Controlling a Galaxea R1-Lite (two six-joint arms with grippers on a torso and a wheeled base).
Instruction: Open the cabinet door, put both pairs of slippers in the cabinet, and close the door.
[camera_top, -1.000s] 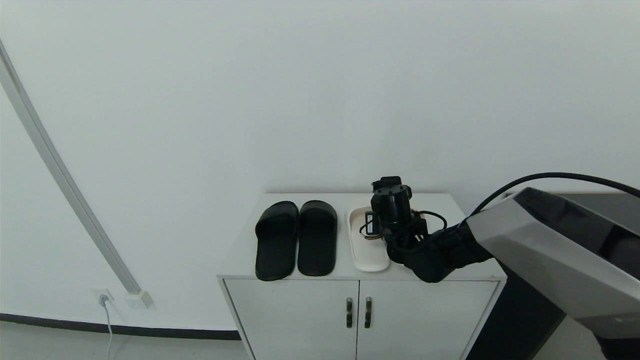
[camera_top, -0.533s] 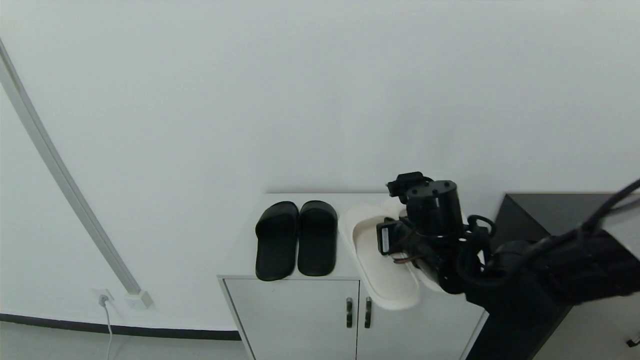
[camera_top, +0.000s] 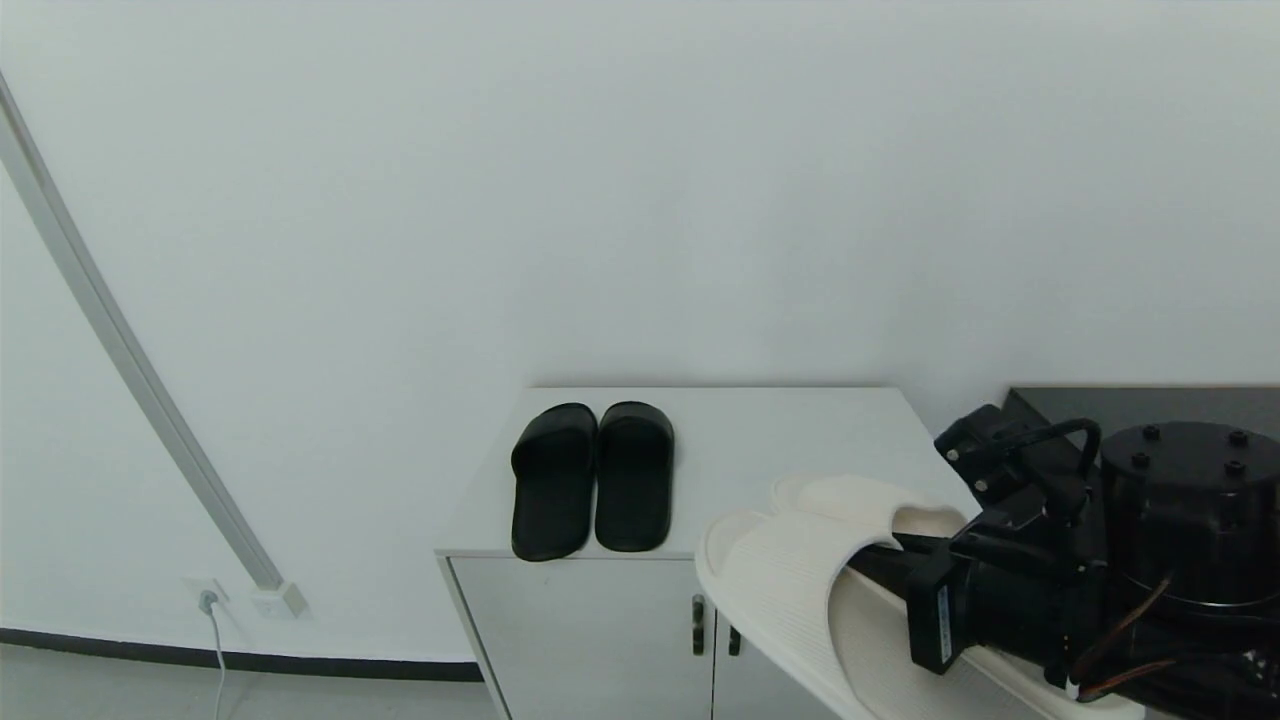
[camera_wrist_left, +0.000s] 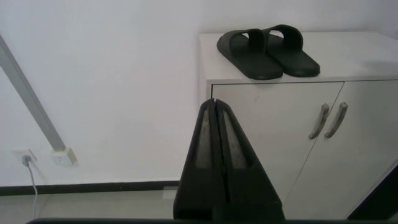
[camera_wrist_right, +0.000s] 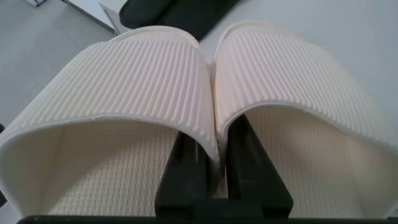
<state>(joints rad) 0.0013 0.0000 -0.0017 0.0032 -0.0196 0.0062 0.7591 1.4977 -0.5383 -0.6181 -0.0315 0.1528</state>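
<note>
Counting two black rubber slides (camera_top: 592, 478) mid-frame, two cream ribbed slippers (camera_top: 790, 580) clamped by right gripper (camera_top: 875, 562), lower right. Left gripper (camera_wrist_left: 214, 111) closed, empty.

Standing here, I can read no word, number, brand or sign on anything. The one printed thing is a narrow white sticker (camera_top: 944, 625) on the end face of the black boxy housing (camera_top: 990, 615) just behind the right gripper (camera_wrist_right: 217, 155), whose fingers pinch the pair of cream ribbed foam slippers (camera_top: 800, 580). The sticker's marks are too small to make out.
</note>
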